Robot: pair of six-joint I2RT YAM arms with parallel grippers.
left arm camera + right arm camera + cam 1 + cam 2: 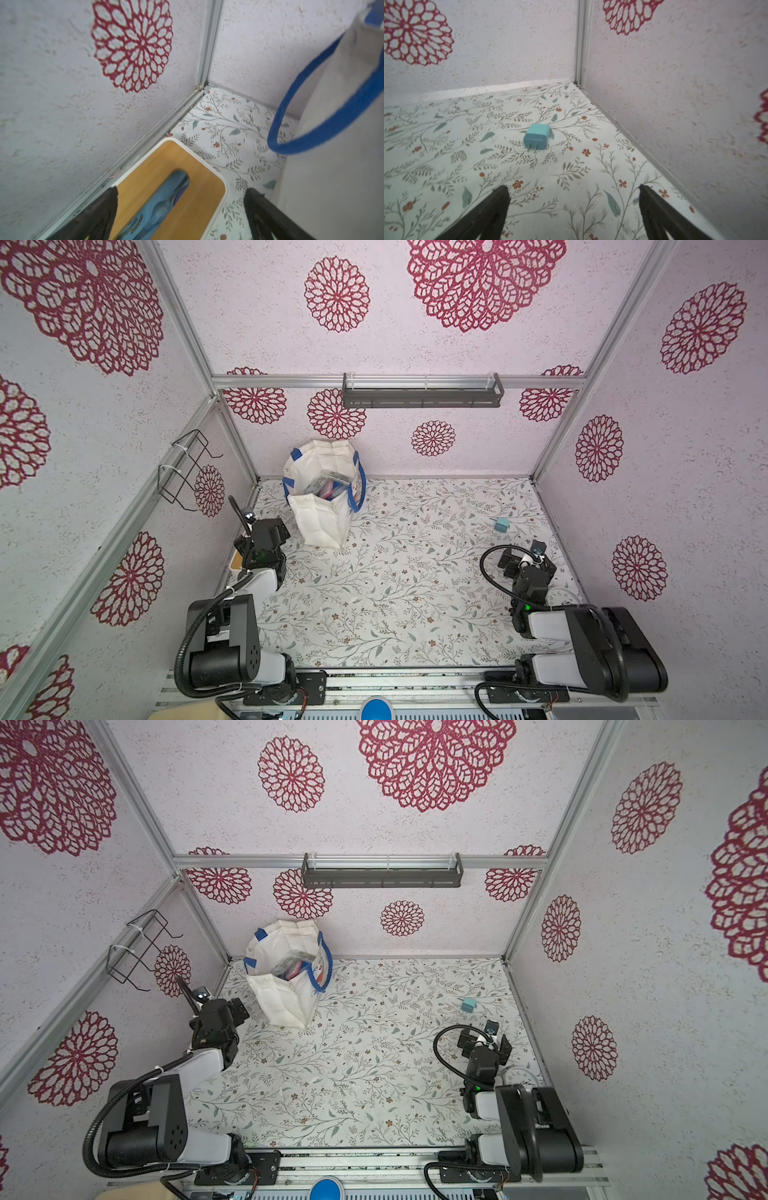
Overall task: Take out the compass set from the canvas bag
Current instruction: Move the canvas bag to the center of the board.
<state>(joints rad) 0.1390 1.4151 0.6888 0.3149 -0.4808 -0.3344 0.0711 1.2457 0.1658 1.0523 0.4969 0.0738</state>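
Canvas bag (320,514) (286,998): upright on the table (395,593), mouth open, in the far left part near the back wall. No jaws touch it.

Left jaws: wide open and gripping nothing. In the left wrist view both dark fingers (93,216) are spread above a white box with a wood-coloured slotted lid (166,187). This box sits against the left wall. The bag's off-white side (332,166) lies just beside one finger, and a blue strap handle (324,128) hangs in a loop over that side.

Right jaws: wide open and gripping nothing. In the right wrist view the fingers (488,212) are spread over bare table. A teal plug adapter (537,136) lies ahead of them, apart from both fingers, with its prongs facing the camera. In both top views the adapter (502,524) (468,1005) rests on the right side of the table, well apart from the bag.

Bag contents: slim clear plastic cases (330,481) (297,959) show through the open mouth, tilted. Which one is the compass set cannot be told.

Walls: a black wire rack (183,472) hangs on the left wall, and a dark shelf (422,396) is on the back wall.
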